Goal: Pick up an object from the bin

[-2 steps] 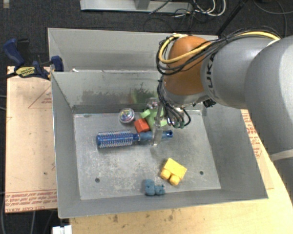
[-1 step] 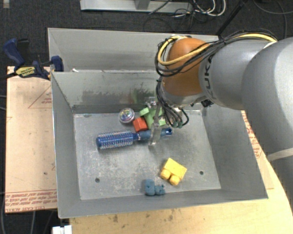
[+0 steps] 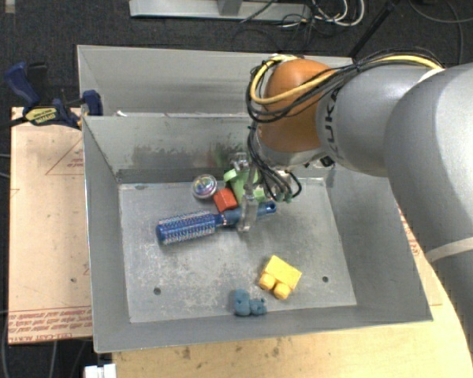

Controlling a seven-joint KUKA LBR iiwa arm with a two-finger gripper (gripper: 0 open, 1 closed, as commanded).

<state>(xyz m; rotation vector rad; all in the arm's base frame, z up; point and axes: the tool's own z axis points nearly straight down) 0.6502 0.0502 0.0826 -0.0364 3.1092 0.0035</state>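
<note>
The brush [image 3: 189, 227], blue and bristly, lies lengthwise across the bin [image 3: 102, 227], head toward its left wall, handle beneath the gripper [image 3: 245, 219], whose claw state cannot be told.

We are looking down on what is reading as a robotics lab, not a home or a shop. A heavy grey arm [image 3: 410, 109], with cables [image 3: 260, 85] looping over its orange cover [image 3: 296, 109], is leaning over a bare metal bin [image 3: 102, 235]. Around the bin we are seeing dark carpeted floor [image 3: 39, 22], more cords [image 3: 331, 2] trailing across it, and the flat metal foot [image 3: 197, 5] of a stand sitting there too.
</note>
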